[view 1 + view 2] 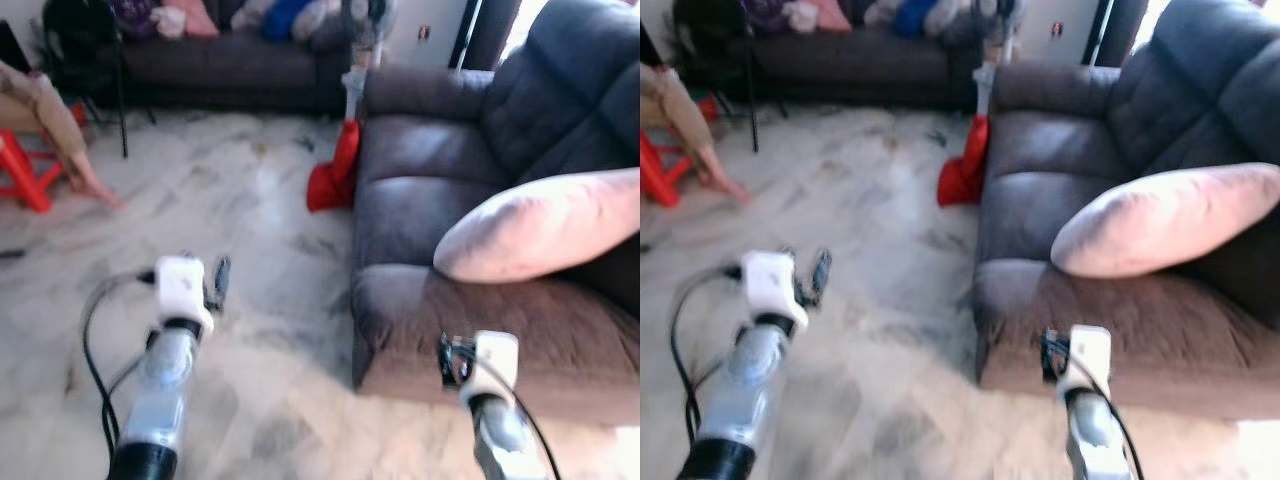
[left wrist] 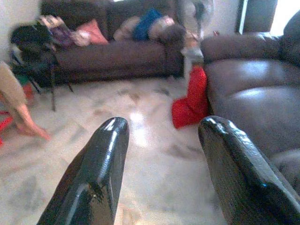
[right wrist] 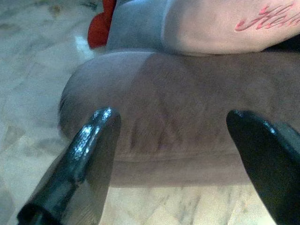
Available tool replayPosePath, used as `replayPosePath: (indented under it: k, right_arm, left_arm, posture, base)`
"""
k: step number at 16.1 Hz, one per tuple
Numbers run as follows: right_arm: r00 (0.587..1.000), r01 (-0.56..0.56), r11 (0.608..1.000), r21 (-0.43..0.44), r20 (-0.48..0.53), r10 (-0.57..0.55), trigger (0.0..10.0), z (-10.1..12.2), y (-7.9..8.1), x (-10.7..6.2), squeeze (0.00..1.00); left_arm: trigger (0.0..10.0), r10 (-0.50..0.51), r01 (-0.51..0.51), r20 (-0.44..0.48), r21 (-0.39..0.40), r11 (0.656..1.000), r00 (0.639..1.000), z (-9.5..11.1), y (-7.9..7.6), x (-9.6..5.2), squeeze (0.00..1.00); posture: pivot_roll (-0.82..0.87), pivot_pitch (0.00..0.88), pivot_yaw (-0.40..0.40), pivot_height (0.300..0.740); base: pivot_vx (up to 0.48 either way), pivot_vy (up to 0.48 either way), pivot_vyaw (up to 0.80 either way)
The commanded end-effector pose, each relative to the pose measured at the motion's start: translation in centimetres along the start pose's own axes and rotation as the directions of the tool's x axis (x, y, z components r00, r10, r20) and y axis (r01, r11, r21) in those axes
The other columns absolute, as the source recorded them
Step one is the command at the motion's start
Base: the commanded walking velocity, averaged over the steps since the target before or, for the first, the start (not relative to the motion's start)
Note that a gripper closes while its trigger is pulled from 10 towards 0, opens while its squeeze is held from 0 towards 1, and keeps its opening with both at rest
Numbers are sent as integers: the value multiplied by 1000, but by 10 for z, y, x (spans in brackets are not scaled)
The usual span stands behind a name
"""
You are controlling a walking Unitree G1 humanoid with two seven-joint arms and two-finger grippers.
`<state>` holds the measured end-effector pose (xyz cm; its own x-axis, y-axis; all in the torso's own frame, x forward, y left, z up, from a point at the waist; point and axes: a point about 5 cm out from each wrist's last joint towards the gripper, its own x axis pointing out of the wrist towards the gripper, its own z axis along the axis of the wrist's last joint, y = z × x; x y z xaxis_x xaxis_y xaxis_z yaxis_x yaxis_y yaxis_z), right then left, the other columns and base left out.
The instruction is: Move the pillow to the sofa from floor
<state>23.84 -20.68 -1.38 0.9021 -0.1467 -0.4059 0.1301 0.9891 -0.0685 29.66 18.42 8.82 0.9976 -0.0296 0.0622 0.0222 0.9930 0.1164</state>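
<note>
both my sets of fingers are spread wide with nothing between them: the right gripper [image 3: 171, 154] sits just before the outer side of the sofa's near armrest, the left gripper [image 2: 164, 164] over the marble floor [image 1: 230, 220]. beyond my right fingers [image 3: 79, 154] the pink pillow [image 1: 545, 225] lies on the seat, leaning on the backrest. a red bag [image 1: 335, 170] sits beside the sofa arm.

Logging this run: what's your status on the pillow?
Left gripper and right gripper open, empty. Pink pillow lying on the grey sofa seat. Nothing in the way.
</note>
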Motion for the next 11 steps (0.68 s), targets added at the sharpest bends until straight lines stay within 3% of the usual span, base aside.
replayPosePath:
  k: [1,6,11]
  right_arm:
    - [999,-27,1000,-14,-48,26,10000,-10,6,1,0]
    - [947,-117,993,-25,-303,104,10000,-64,12,-18,0]
    - [909,-129,991,-31,-404,105,10000,-84,9,-28,0]
  left_arm:
    - [10000,23,-24,-38,-17,1000,999,-10,5,-2,0]
    - [10000,0,-11,-234,-42,999,972,-58,-6,-19,0]
    - [10000,-10,-7,-369,-45,999,929,-89,-9,-37,0]
  posture:
    - [-13,0,-56,740]
    - [-21,0,-64,740]
    - [-22,0,-67,740]
  base:
    - [0,326,0]
    - [0,283,0]
    - [0,284,0]
